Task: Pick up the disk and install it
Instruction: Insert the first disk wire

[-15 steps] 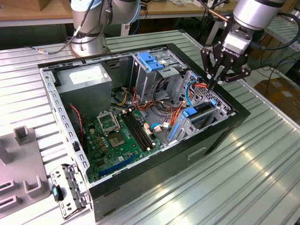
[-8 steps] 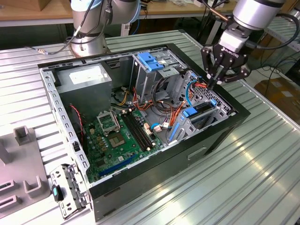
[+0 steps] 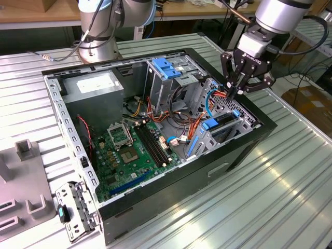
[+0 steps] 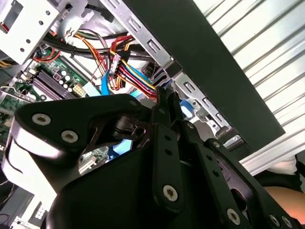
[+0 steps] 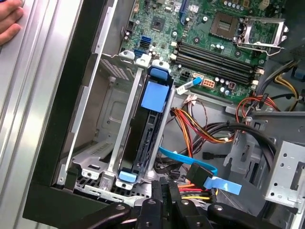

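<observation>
The disk (image 3: 222,123) stands on edge in a metal bay at the corner of the open computer case (image 3: 181,192), on the exterior view's right. Its dark body has bright blue tabs at both ends. In the first wrist view the disk (image 5: 151,119) sits between two metal rails of that bay. My gripper (image 3: 232,94) hangs just above the bay's far end, beside the disk's end tab. Its fingers are shut on something thin. In both wrist views the gripper (image 4: 167,98) (image 5: 165,183) points down by a bundle of coloured wires.
A tall metal cage with a light-blue latch plate (image 3: 163,67) stands behind the bay. A thin blue cable (image 5: 190,164) loops beside the disk. The motherboard (image 3: 129,150) and power supply (image 3: 93,85) lie further in. A hand (image 5: 9,21) rests on the table outside the case.
</observation>
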Robot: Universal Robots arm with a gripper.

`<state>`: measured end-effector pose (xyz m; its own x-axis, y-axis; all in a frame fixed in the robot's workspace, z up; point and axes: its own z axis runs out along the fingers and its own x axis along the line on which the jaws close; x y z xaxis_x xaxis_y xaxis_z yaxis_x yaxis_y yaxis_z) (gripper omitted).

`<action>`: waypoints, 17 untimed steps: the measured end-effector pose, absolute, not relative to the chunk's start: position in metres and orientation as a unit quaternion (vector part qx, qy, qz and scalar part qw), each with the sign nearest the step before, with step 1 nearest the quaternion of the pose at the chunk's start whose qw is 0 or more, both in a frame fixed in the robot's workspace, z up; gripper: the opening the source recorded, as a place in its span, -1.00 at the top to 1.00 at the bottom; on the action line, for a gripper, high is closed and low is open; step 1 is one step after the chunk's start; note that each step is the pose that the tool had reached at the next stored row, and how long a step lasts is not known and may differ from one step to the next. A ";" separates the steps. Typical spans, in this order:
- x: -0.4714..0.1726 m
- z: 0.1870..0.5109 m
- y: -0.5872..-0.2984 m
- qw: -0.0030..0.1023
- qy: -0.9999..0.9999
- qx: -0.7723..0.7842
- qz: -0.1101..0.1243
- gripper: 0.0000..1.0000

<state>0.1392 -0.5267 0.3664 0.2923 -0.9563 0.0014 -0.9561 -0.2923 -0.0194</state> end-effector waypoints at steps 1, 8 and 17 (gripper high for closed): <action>0.139 0.366 -0.527 0.007 0.595 -0.804 -0.006 0.66; 0.139 0.366 -0.527 0.007 0.629 -0.777 -0.007 0.66; 0.136 0.366 -0.527 0.007 0.642 -0.767 -0.007 0.66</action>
